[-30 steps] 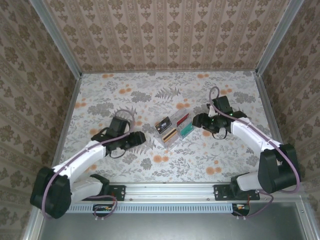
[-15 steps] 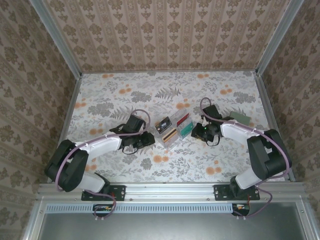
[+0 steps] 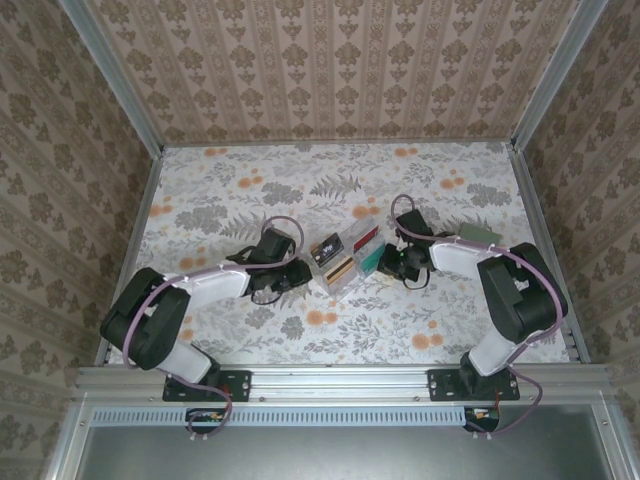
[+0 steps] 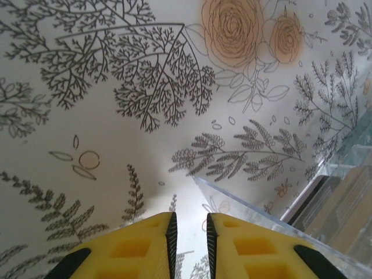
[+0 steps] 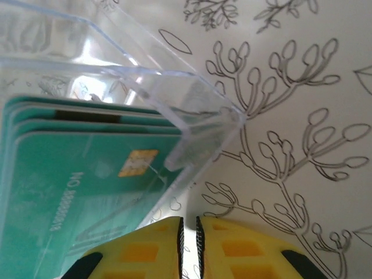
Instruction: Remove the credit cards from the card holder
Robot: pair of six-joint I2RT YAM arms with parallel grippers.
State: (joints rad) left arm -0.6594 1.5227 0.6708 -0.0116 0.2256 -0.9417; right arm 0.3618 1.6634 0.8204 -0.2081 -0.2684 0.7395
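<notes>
Closing in from both sides: left gripper [image 4: 189,224] and right gripper [image 5: 189,226] have pinched down to a slit with nothing between the fingers, each now just beside the clear card holder [image 5: 200,113] mid-worktop [image 3: 250,200]. Cards [image 5: 75,168] all still slotted inside. Probably bracing the holder, no card pulled yet.

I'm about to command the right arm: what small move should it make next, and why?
Probably open the right claw and ease it toward the exposed edge of the front teal card. Its jaws stand almost shut with nothing visibly between them, just off the corner of the clear card holder, and that card sits inside, so the claw looks to have missed it.
</notes>
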